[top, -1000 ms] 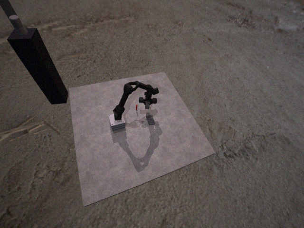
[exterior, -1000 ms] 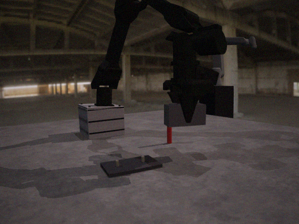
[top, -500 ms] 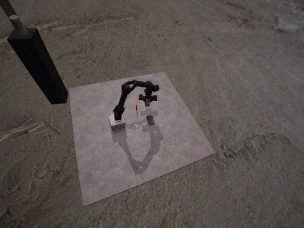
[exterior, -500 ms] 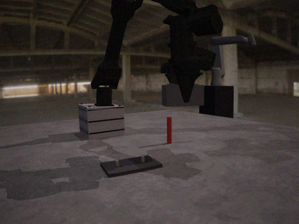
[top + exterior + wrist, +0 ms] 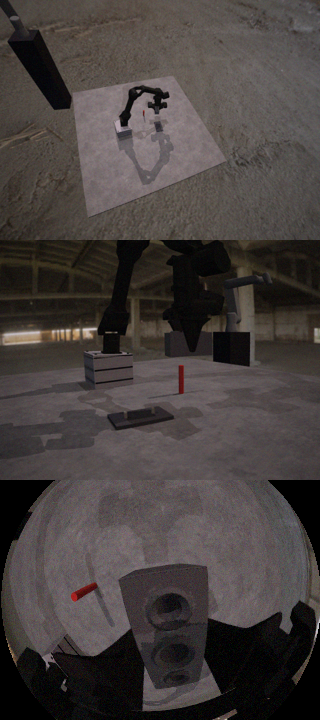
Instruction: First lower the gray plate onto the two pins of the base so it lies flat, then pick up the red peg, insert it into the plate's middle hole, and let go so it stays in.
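My gripper [image 5: 157,108] [image 5: 191,349] [image 5: 166,622] is shut on the gray plate [image 5: 157,111] [image 5: 173,344] [image 5: 136,596] and holds it in the air, well above the floor mat. In the wrist view the plate's holes face the camera. The dark flat base [image 5: 158,126] [image 5: 140,419] lies on the mat in front of the held plate, with its two short pins [image 5: 125,414] [image 5: 153,410] standing bare. The red peg [image 5: 143,112] [image 5: 181,379] [image 5: 83,594] stands upright on the mat, between the robot's pedestal and the plate.
The arm's pedestal [image 5: 122,129] [image 5: 108,369] stands on the gray mat [image 5: 103,167]. A tall black column [image 5: 38,67] [image 5: 231,348] with a gray fitting on top stands beyond the mat's edge. Rough ground surrounds the mat.
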`<state>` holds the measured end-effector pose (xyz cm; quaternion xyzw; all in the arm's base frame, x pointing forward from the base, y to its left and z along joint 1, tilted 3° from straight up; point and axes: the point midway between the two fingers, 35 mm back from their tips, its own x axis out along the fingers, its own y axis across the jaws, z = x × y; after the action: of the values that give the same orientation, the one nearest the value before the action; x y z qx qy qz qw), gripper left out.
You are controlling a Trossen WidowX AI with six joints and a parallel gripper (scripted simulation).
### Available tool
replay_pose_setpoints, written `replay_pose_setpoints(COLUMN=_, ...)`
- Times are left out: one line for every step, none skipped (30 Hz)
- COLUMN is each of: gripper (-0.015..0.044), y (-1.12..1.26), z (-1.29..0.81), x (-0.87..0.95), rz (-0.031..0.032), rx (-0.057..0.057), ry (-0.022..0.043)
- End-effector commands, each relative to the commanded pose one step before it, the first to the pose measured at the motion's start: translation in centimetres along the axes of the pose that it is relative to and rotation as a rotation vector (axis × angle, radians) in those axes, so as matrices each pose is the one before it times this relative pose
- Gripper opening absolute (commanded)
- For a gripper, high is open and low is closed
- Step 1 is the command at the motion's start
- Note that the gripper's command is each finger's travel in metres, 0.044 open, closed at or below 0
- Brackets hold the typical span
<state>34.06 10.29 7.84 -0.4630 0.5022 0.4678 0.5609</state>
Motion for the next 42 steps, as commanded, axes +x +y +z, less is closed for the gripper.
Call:
replay_pose_setpoints(gripper=0.0000, y=-0.273, z=-0.929, x=1.000, rz=0.01385, rx=-0.0139, ry=0.00176)
replay_pose_setpoints(gripper=0.0000, y=-0.114, z=-0.269, x=0.147, rz=-0.00014, rx=-0.0035, ry=0.00037)
replay_pose_setpoints(gripper=0.0000, y=-0.110, z=-0.271, x=0.147, rz=-0.00013, rx=-0.0035, ry=0.00037)
replay_pose_setpoints(gripper=0.0000, y=-0.106, z=-0.272, x=0.147, rz=-0.00013, rx=-0.0035, ry=0.00037)
replay_pose_setpoints(gripper=0.0000, y=-0.102, z=-0.274, x=0.147, rz=-0.00012, rx=-0.0035, ry=0.00037)
replay_pose_setpoints(gripper=0.0000, y=-0.098, z=-0.275, x=0.146, rz=-0.00012, rx=-0.0035, ry=0.00037)
replay_pose_setpoints(gripper=0.0000, y=-0.096, z=-0.273, x=0.157, rz=-0.00003, rx=-0.0049, ry=0.00023)
replay_pose_setpoints(gripper=0.0000, y=-0.093, z=-0.278, x=0.159, rz=-0.00003, rx=-0.0049, ry=0.00023)
replay_pose_setpoints(gripper=0.0000, y=-0.089, z=-0.280, x=0.159, rz=-0.00003, rx=-0.0049, ry=0.00023)
replay_pose_setpoints(gripper=0.0000, y=-0.084, z=-0.281, x=0.159, rz=-0.00002, rx=-0.0049, ry=0.00023)
replay_pose_setpoints(gripper=0.0000, y=-0.080, z=-0.282, x=0.158, rz=-0.00002, rx=-0.0049, ry=0.00022)
replay_pose_setpoints(gripper=0.0000, y=-0.075, z=-0.284, x=0.158, rz=-0.00002, rx=-0.0049, ry=0.00022)
replay_pose_setpoints(gripper=0.0000, y=-0.071, z=-0.285, x=0.158, rz=-0.00002, rx=-0.0049, ry=0.00022)
replay_pose_setpoints(gripper=0.0000, y=-0.066, z=-0.286, x=0.158, rz=-0.00001, rx=-0.0049, ry=0.00021)
replay_pose_setpoints(gripper=0.0000, y=-0.062, z=-0.287, x=0.158, rz=-0.00001, rx=-0.0049, ry=0.00021)
replay_pose_setpoints(gripper=0.0000, y=-0.057, z=-0.288, x=0.157, rz=-0.00001, rx=-0.0049, ry=0.00021)
replay_pose_setpoints(gripper=0.0000, y=-0.052, z=-0.289, x=0.157, rz=-0.00001, rx=-0.0049, ry=0.00020)
replay_pose_setpoints(gripper=0.0000, y=-0.048, z=-0.290, x=0.157, rz=0.00000, rx=-0.0049, ry=0.00020)
replay_pose_setpoints(gripper=0.0000, y=-0.043, z=-0.291, x=0.157, rz=0.00000, rx=-0.0049, ry=0.00020)
replay_pose_setpoints(gripper=0.0000, y=-0.039, z=-0.292, x=0.156, rz=0.00000, rx=-0.0049, ry=0.00019)
replay_pose_setpoints(gripper=0.0000, y=-0.034, z=-0.292, x=0.156, rz=0.00000, rx=-0.0049, ry=0.00019)
replay_pose_setpoints(gripper=0.0000, y=-0.029, z=-0.293, x=0.156, rz=0.00000, rx=-0.0049, ry=0.00018)
replay_pose_setpoints(gripper=0.0000, y=-0.025, z=-0.293, x=0.156, rz=0.00001, rx=-0.0049, ry=0.00018)
replay_pose_setpoints(gripper=0.0000, y=-0.020, z=-0.293, x=0.155, rz=0.00001, rx=-0.0049, ry=0.00018)
replay_pose_setpoints(gripper=0.0000, y=-0.015, z=-0.294, x=0.155, rz=0.00001, rx=-0.0049, ry=0.00017)
replay_pose_setpoints(gripper=0.0000, y=-0.010, z=-0.294, x=0.155, rz=0.00001, rx=-0.0049, ry=0.00017)
replay_pose_setpoints(gripper=0.0000, y=-0.006, z=-0.294, x=0.154, rz=0.00001, rx=-0.0049, ry=0.00017)
replay_pose_setpoints(gripper=0.0000, y=-0.001, z=-0.294, x=0.154, rz=0.00001, rx=-0.0049, ry=0.00016)
replay_pose_setpoints(gripper=0.0000, y=0.004, z=-0.294, x=0.154, rz=0.00001, rx=-0.0049, ry=0.00016)
replay_pose_setpoints(gripper=0.0000, y=0.008, z=-0.294, x=0.154, rz=0.00001, rx=-0.0049, ry=0.00016)
replay_pose_setpoints(gripper=0.0000, y=0.013, z=-0.294, x=0.153, rz=0.00002, rx=-0.0049, ry=0.00015)
replay_pose_setpoints(gripper=0.0000, y=0.018, z=-0.294, x=0.153, rz=0.00002, rx=-0.0049, ry=0.00015)
replay_pose_setpoints(gripper=0.0000, y=0.022, z=-0.293, x=0.153, rz=0.00002, rx=-0.0049, ry=0.00014)
replay_pose_setpoints(gripper=0.0000, y=0.027, z=-0.293, x=0.152, rz=0.00002, rx=-0.0049, ry=0.00014)
replay_pose_setpoints(gripper=0.0000, y=0.032, z=-0.292, x=0.152, rz=0.00002, rx=-0.0049, ry=0.00014)
replay_pose_setpoints(gripper=0.0000, y=0.036, z=-0.292, x=0.152, rz=0.00002, rx=-0.0049, ry=0.00013)
replay_pose_setpoints(gripper=0.0000, y=0.040, z=-0.294, x=0.150, rz=0.00002, rx=-0.0049, ry=0.00013)
replay_pose_setpoints(gripper=0.0000, y=0.045, z=-0.293, x=0.150, rz=0.00002, rx=-0.0049, ry=0.00013)
replay_pose_setpoints(gripper=0.0000, y=0.040, z=-0.240, x=0.122, rz=0.00002, rx=-0.0040, ry=0.00010)
replay_pose_setpoints(gripper=0.0000, y=0.026, z=-0.143, x=0.073, rz=0.00001, rx=-0.0024, ry=0.00006)
replay_pose_setpoints(gripper=0.0000, y=0.009, z=-0.048, x=0.024, rz=0.00000, rx=-0.0008, ry=0.00002)
replay_pose_setpoints(gripper=0.0000, y=-0.010, z=0.001, x=-0.015, rz=-0.00001, rx=0.0000, ry=0.00000)
